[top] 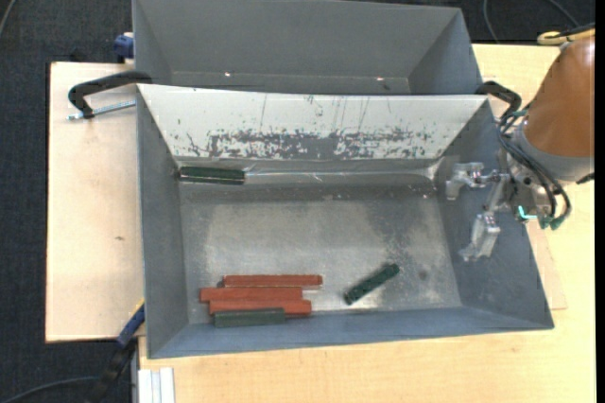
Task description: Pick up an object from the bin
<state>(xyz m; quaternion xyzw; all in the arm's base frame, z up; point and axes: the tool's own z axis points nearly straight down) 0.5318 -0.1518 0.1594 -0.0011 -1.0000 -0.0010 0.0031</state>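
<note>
Work on the pick looks barely begun: nothing is lifted yet. Against the left wall of the grey metal bin [156, 240], at its far corner, lies a dark green flat bar [212, 174]. By the bin's near wall, left of centre, three red-brown flat bars [265, 291] lie side by side and touching, with a shorter dark green bar [250, 318] tight against them on the near side. Right of the bin's centre lies a small dark green stick [371, 284], tilted and alone. Over the bin's right slope hangs the gripper [465, 217], spread and empty, near that tilted stick but apart from it. Still to do: choosing, descending, closing, lifting.
</note>
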